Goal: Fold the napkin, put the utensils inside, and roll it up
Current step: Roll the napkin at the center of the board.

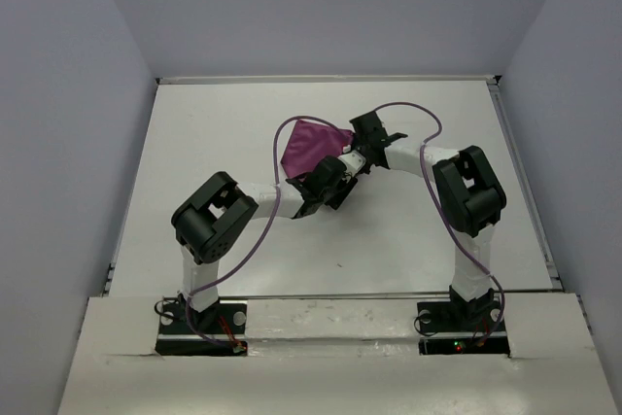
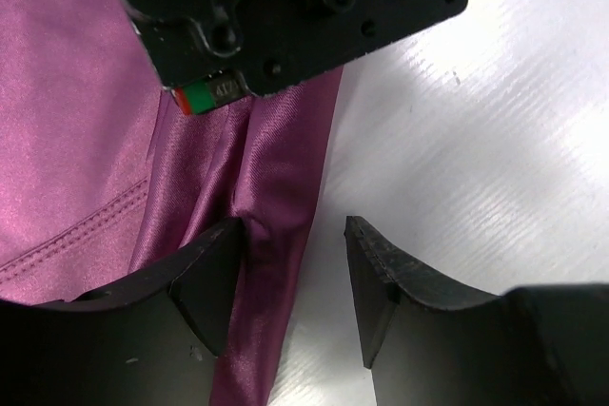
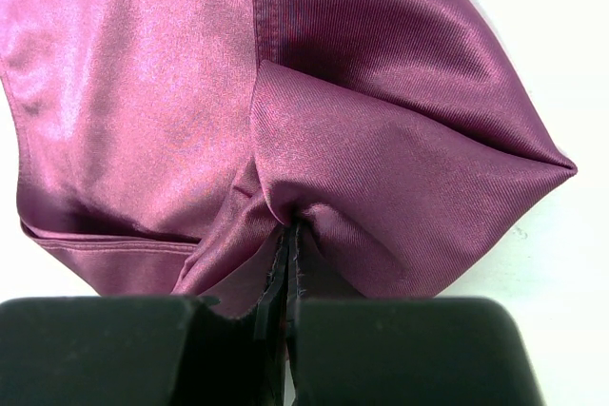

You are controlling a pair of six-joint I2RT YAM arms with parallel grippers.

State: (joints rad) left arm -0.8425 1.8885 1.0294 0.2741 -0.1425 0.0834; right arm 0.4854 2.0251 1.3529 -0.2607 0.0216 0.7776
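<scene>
Both arms rise from the near edge of the white counter and bend inward, the left arm and right arm meeting near its middle. The left jaws stand parted, with a narrow fold of the napkin lying against one finger, unclamped. The right jaws are pressed tight together, pinching a gathered tuck of the plum cloth. Just beyond both wrists the rest of the napkin lies bunched on the counter, a purple cable looping round its left side.

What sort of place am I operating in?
Probably a lab robot cell: blank grey walls enclose a white table, and the left arm and right arm, bolted at its near edge, work on a purple napkin.
</scene>
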